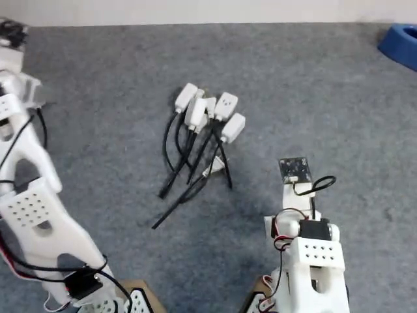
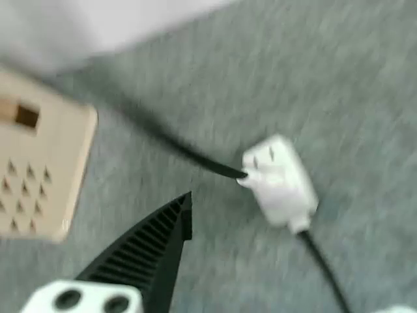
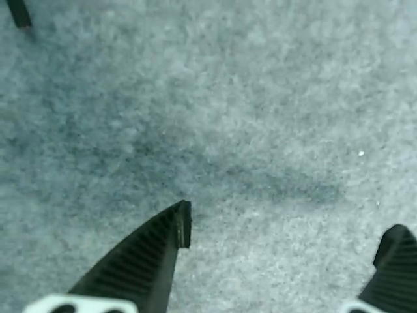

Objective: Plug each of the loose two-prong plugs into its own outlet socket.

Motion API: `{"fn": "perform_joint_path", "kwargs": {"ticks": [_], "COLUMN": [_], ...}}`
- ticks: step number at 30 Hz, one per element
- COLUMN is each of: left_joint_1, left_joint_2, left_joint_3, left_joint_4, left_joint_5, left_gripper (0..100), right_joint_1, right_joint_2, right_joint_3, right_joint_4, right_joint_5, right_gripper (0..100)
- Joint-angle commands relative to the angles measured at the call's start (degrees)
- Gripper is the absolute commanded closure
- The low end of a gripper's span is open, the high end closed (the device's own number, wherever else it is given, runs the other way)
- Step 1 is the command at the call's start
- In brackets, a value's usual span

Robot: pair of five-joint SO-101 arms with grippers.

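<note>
Loose plugs [image 1: 205, 120] lie in a pile on a gray mat [image 1: 326, 85], and both robot claws are open and hold nothing.

The mat covers the whole table. The left arm [image 1: 32, 202] stands far off to the left of the pile. The right arm [image 1: 313, 254] stands near the pile, at its front right. The pile is white plugs and sockets in the middle of the mat, with black cords [image 1: 186, 169] running out toward the front. I cannot tell if any plug is in a socket. A blue bowl [image 1: 401, 44] sits far from the pile, at the back right corner. The right claw [image 3: 290, 222] is spread wide over bare mat. The left claw [image 2: 267, 267] is open too. Just past its black finger [image 2: 156, 248] lies a white socket [image 2: 280, 179] with two slots, and a tan box [image 2: 39, 156] is close by.
</note>
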Motion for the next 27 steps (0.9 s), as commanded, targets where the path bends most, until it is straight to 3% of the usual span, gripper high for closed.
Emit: {"fn": "perform_joint_path", "kwargs": {"ticks": [1,8,10,15,27], "left_joint_1": [-1.0,-0.4,-0.3,0.6,11.0], "left_joint_2": [-10.3,-24.2,-27.7,-41.2,-92.9], "left_joint_3": [-2.9,-2.8,-0.8,14.6,60.4], "left_joint_4": [17.1,51.0,56.5,56.2,54.1], "left_joint_5": [-0.4,-0.4,-0.3,-0.3,-0.6], "left_gripper": [40,40,40,40,40], "right_joint_1": [-0.4,-0.4,-0.4,-0.4,-0.2], "right_joint_2": [0.3,0.3,0.3,-0.1,-0.1], "right_joint_3": [0.1,0.1,0.1,0.1,0.0], "right_joint_4": [-0.7,-0.7,-0.7,-0.7,-0.5], "right_joint_5": [0.4,0.7,0.7,0.7,0.7], "right_gripper": [57.7,57.7,57.7,57.7,57.7]}}
